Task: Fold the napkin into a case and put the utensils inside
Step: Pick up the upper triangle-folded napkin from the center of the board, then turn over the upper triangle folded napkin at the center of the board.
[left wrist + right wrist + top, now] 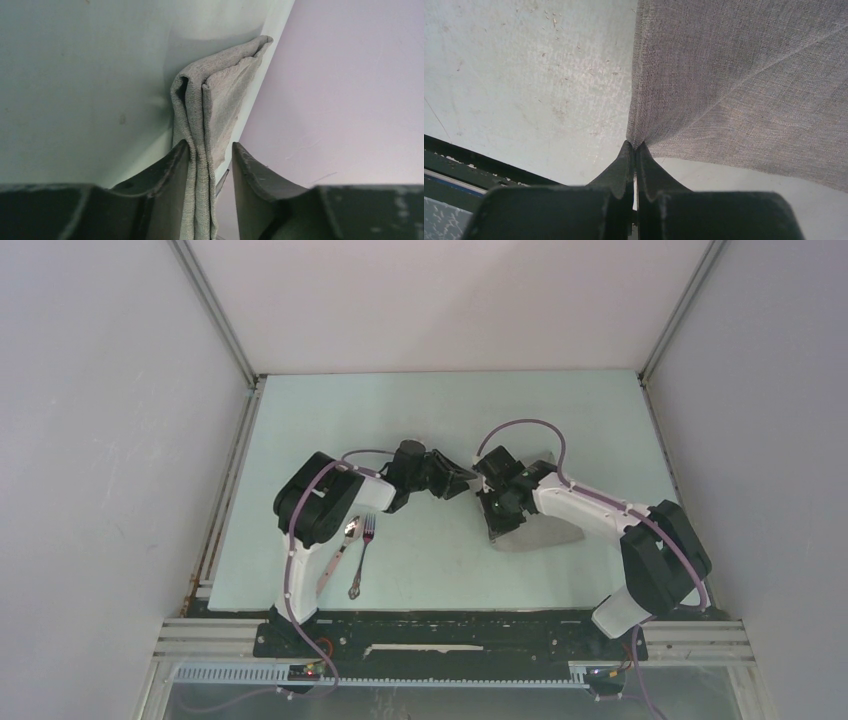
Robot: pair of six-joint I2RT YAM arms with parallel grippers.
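**Desk:** What is on your far left?

**Operator:** On my overhead feed the spoon (338,554) and the fork (361,558) lie on the bench (450,410) near its front left. The spoon is on the left and the fork just beside it. The bowl and the tines point away from the bases. The spoon's handle slants out to the left, while the fork lies nearly straight. Both sit close under the left arm (320,500) and well apart from the napkin (545,532).

**Desk:** And the left jaws?

**Operator:** They reach toward the middle of the bench. My left wrist feed shows them standing apart with the napkin (220,90) rising between them in several folded layers. The cloth rests against the finger (172,165) on the left of that view. A gap shows between it and the other finger (247,170).

**Desk:** The right side?

**Operator:** The right jaws sit just beside the left ones, near the centre. On the right wrist feed they are pressed together on the edge of the napkin (744,75), and the fabric gathers into creases at the pinch. From there the grey weave spreads up and to the right above the pale bench (524,75).

**Desk:** Where is the rest of the cloth?

**Operator:** From above, a grey sheet shows under the right arm (600,510), right of centre.

**Desk:** Any lettering?

**Operator:** I can read nothing at this size.
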